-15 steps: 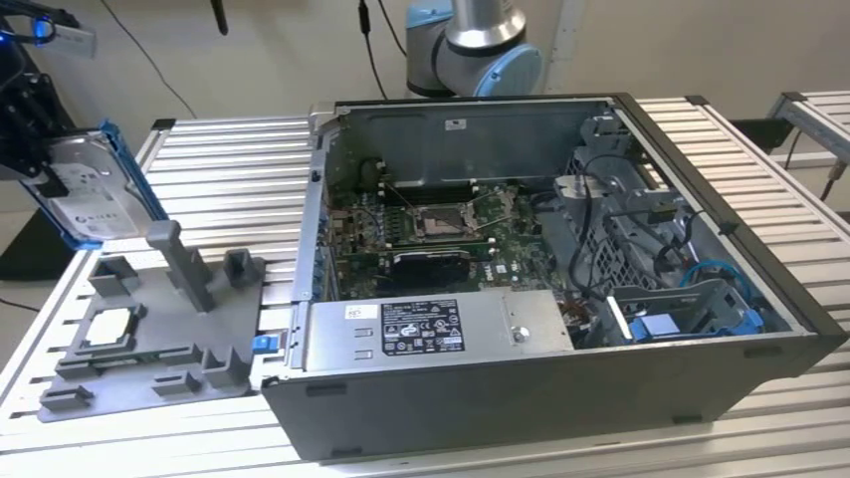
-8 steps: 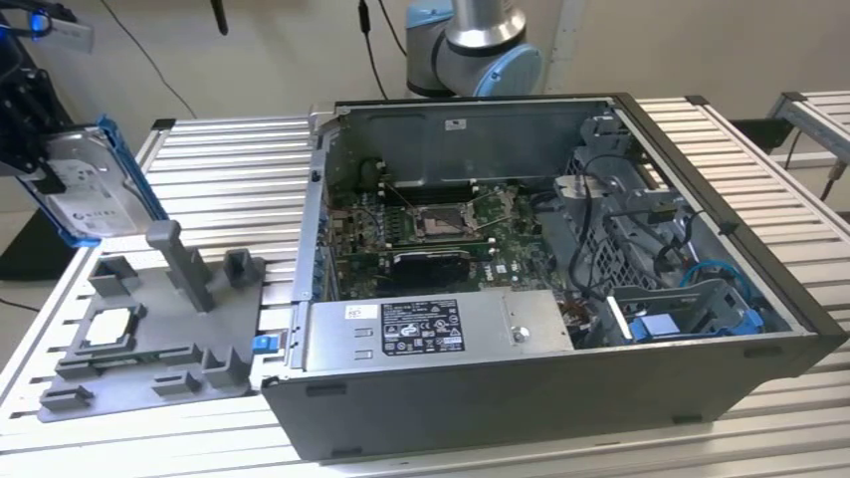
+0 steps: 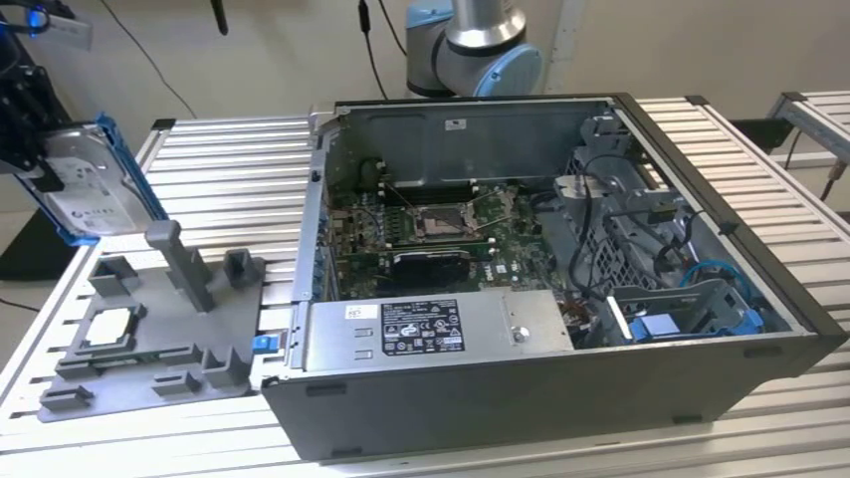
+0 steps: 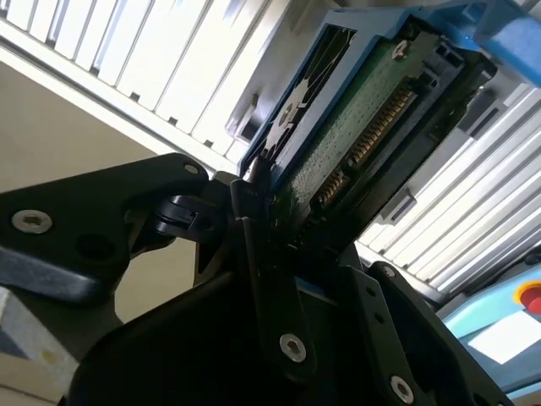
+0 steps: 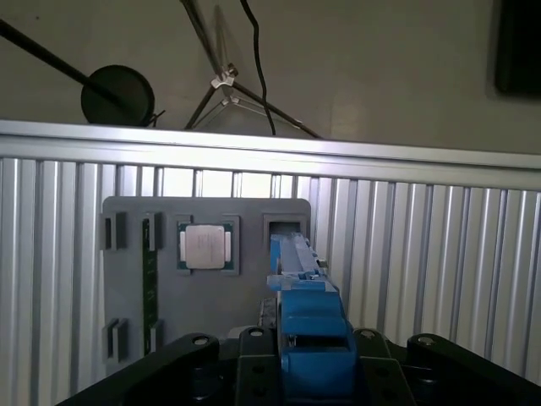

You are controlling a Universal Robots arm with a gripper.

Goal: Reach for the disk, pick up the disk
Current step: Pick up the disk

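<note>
**Status: disk gripped and held above the desk**

1. Hand. In the exterior view you will find the hand at the far edge on the exterior view's left. It is pinching the disk. In the second wrist view, the black fingers clamp one end of the disk, with its green circuit-board face and row of contacts turned toward that camera.

2. Disk. The disk stands nearly on edge, with its white label facing the exterior camera and its blue frame running along its long sides. It touches neither the desk nor the grey fixture tray below it. In the first wrist view, you see the blue frame edge-on, projecting from the hand over the tray.

3. Surroundings. A small square silver chip sits in a recess of the tray. The open computer case stands on the desk beside the tray, toward the exterior view's right. The arm's base rises behind the case.
</note>
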